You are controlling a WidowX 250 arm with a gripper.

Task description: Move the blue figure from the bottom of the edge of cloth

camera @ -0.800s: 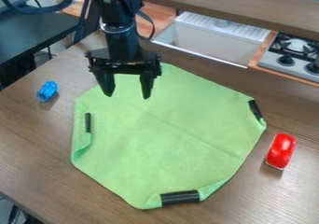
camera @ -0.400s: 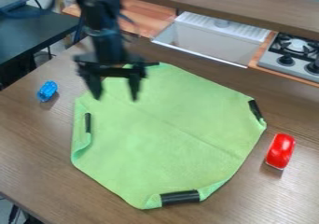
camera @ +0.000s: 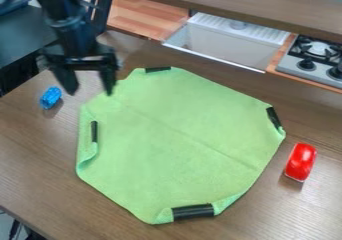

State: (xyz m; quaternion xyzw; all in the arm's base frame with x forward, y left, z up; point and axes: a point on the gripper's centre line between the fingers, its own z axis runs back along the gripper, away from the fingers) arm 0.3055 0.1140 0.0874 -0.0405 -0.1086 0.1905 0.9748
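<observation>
The black gripper (camera: 91, 90) hangs at the upper left, open and with nothing between its fingers, above the stretch between the cloth's upper left edge and the blue figure. The small blue figure (camera: 50, 98) lies on the table just left of the gripper, apart from the cloth. A green cloth (camera: 177, 141) is spread over the middle of the table, with black strips along several of its folded edges.
A red object (camera: 301, 161) rests on the wooden table (camera: 40, 169), right of the cloth. Behind are a white sink (camera: 230, 40), a stove (camera: 314, 64) and a raised wooden ledge (camera: 254, 6).
The arm and gripper have moved left, away from above the cloth's top edge and toward the blue figure, uncovering the black strip there. The cloth, blue figure and red object have not moved.
</observation>
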